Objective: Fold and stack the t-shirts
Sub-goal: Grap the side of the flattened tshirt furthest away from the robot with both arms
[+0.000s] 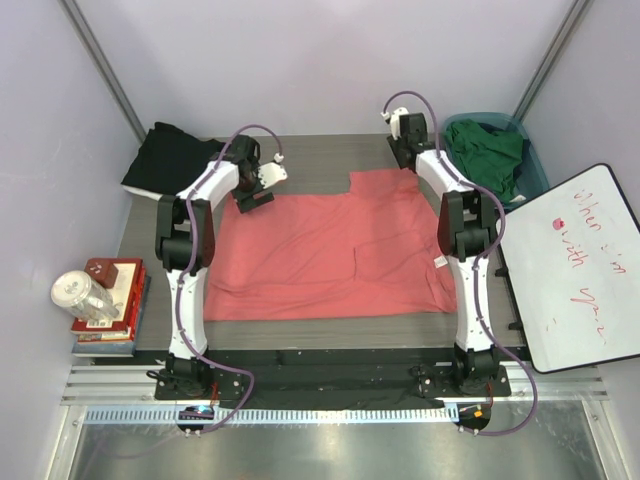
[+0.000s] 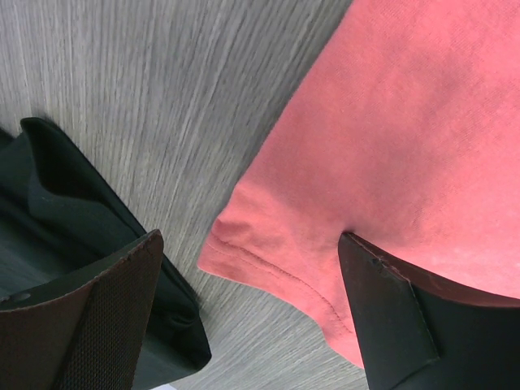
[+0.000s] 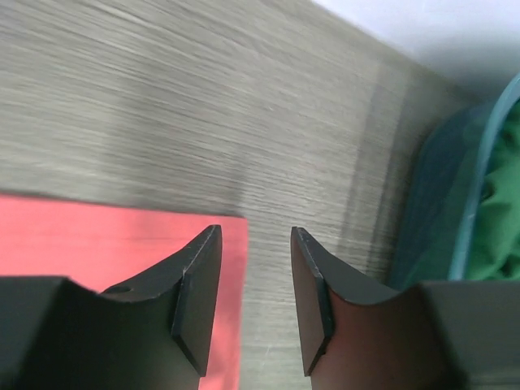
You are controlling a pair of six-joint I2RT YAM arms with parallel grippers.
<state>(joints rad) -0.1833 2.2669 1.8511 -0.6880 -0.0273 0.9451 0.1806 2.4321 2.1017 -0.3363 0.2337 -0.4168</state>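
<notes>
Left jaws, wide and empty, straddle the coral-pink t-shirt (image 2: 406, 122) at its far-left corner; right jaws, half-open, empty, over its far-right corner.

light: bright, even | shadows: soft | right wrist view: motion-blurred

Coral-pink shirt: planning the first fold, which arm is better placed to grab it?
Probably left: the left gripper stands open astride the coral-pink shirt at its bottom hem. The right gripper, part open, has the shirt's corner only partly between its jaws.
</notes>
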